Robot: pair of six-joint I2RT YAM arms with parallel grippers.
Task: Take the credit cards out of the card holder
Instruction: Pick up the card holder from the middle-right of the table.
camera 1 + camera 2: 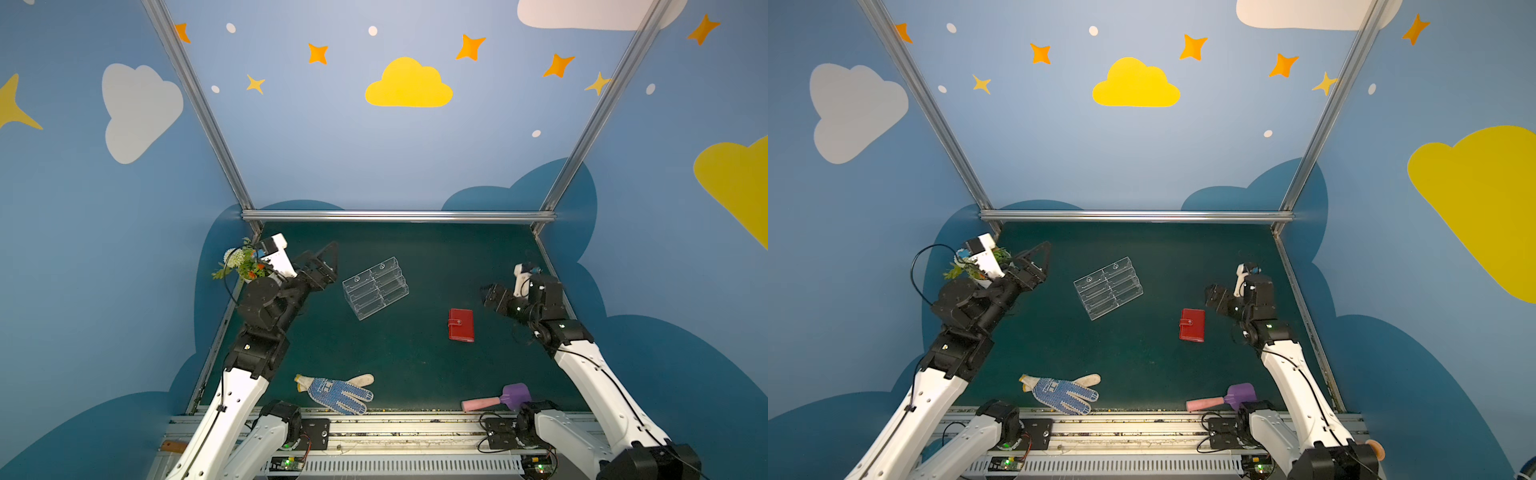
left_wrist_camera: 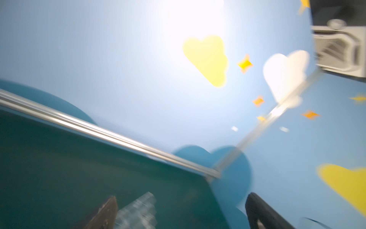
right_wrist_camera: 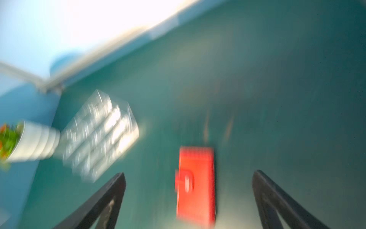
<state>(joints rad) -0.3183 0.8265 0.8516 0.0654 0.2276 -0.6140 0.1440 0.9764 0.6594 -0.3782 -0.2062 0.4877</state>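
Red card holder lies shut on the bench.
Both claws gape empty: right claw near it, left claw well apart.

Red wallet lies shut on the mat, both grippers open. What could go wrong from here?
1. The card holder lies flat, snapped shut; the open right gripper, pointed at it, might slide it along the mat rather than open it.
2. The clear stand sits between the open left gripper and the card holder; a reach across might knock it.
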